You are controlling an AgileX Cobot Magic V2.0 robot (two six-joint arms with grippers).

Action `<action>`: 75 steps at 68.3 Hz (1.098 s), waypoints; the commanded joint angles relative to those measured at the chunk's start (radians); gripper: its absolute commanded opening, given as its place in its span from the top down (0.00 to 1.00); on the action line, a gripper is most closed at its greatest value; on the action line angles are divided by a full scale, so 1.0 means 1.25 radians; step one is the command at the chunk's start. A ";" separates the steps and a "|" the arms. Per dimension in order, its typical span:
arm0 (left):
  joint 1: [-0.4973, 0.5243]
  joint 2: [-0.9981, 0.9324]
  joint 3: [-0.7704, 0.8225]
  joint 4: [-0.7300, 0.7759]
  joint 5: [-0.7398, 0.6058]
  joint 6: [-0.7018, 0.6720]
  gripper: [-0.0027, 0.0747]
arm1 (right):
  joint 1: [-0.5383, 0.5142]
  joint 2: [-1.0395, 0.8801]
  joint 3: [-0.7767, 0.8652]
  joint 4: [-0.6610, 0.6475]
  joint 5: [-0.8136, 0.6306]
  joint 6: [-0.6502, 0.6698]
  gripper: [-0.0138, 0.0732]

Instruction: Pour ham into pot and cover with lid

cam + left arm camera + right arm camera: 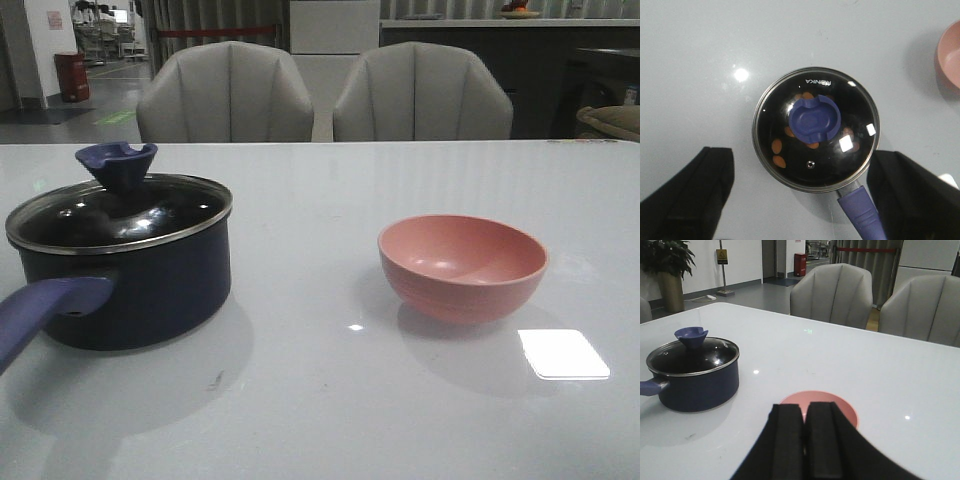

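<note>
The dark navy pot (150, 285) stands at the left of the table with its blue-purple handle (45, 310) toward me. The glass lid (120, 215) with the blue knob (118, 165) sits on it. In the left wrist view several orange-pink ham pieces (778, 154) show through the lid (816, 129). My left gripper (800, 195) is open, high above the pot, holding nothing. The pink bowl (462, 265) stands empty at the right. My right gripper (805, 412) is shut and empty, in front of the bowl (840, 407). The pot also shows in the right wrist view (695, 377).
Two grey chairs (225, 95) stand behind the table's far edge. A bright light reflection (563, 353) lies on the white tabletop near the bowl.
</note>
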 commanded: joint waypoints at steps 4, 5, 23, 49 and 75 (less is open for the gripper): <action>0.002 -0.180 0.129 -0.003 -0.147 0.000 0.23 | 0.000 0.009 -0.021 0.005 -0.059 -0.007 0.68; 0.002 -0.196 0.144 -0.003 -0.161 0.000 0.23 | 0.000 0.009 -0.021 0.005 -0.059 -0.007 0.68; 0.002 -0.480 0.429 -0.004 -0.330 0.000 0.23 | 0.000 0.009 -0.021 0.005 -0.059 -0.007 0.68; 0.002 -0.880 0.802 -0.048 -0.543 -0.002 0.42 | 0.000 0.009 -0.021 0.005 -0.059 -0.007 0.68; 0.002 -1.015 0.907 -0.046 -0.607 -0.002 0.82 | 0.000 0.009 -0.021 0.005 -0.059 -0.007 0.68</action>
